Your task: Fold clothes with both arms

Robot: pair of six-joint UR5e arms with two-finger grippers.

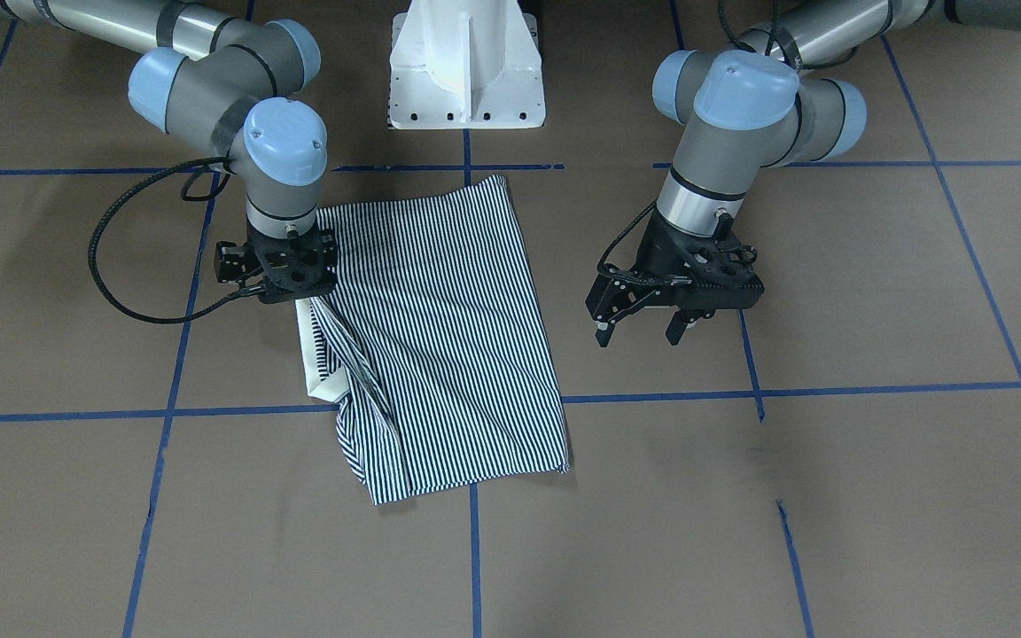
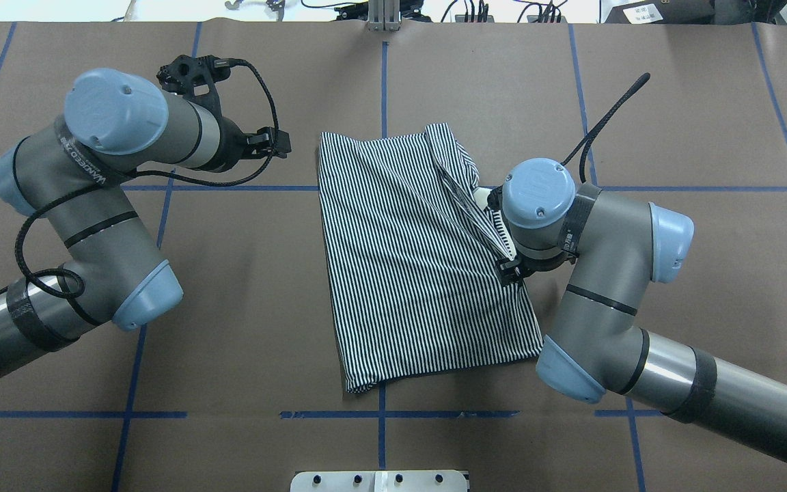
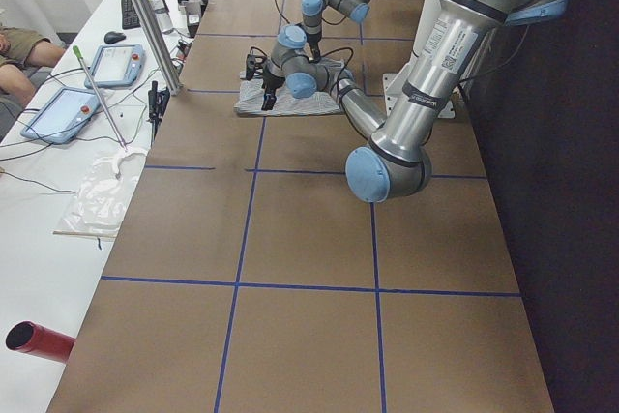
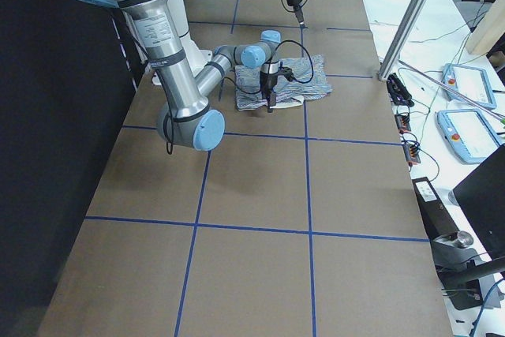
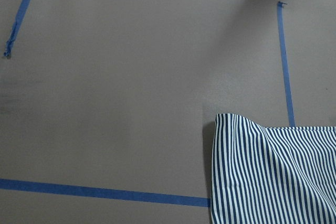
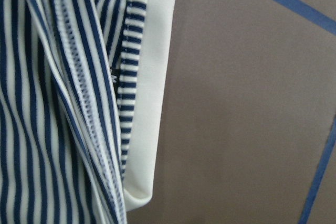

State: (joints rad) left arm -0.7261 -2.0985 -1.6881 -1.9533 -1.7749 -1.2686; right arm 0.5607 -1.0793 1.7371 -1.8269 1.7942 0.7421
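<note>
Left gripper [image 1: 639, 335] spread in front view, partly obscured overhead

A brown table [image 1: 874, 292] fills the frame, crossed by a grid of blue tape lines [image 1: 830, 389]. In the left-end view, a white bench [image 3: 39, 268] along the left edge carries a blue-rimmed tablet [image 3: 60, 113], a second tablet [image 3: 116, 64] above it, a clear plastic bag [image 3: 97, 202] and, lower left, a red cylinder [image 3: 39, 341].

The shirt [image 1: 448, 337] is soft striped cloth with a smooth cream collar [image 6: 152, 103]. The table [image 1: 874, 292] is dull brown paper with blue tape [image 1: 830, 391]. The arms [image 2: 755, 410] are shiny metal with smooth blue plastic caps [image 2: 115, 109].
</note>
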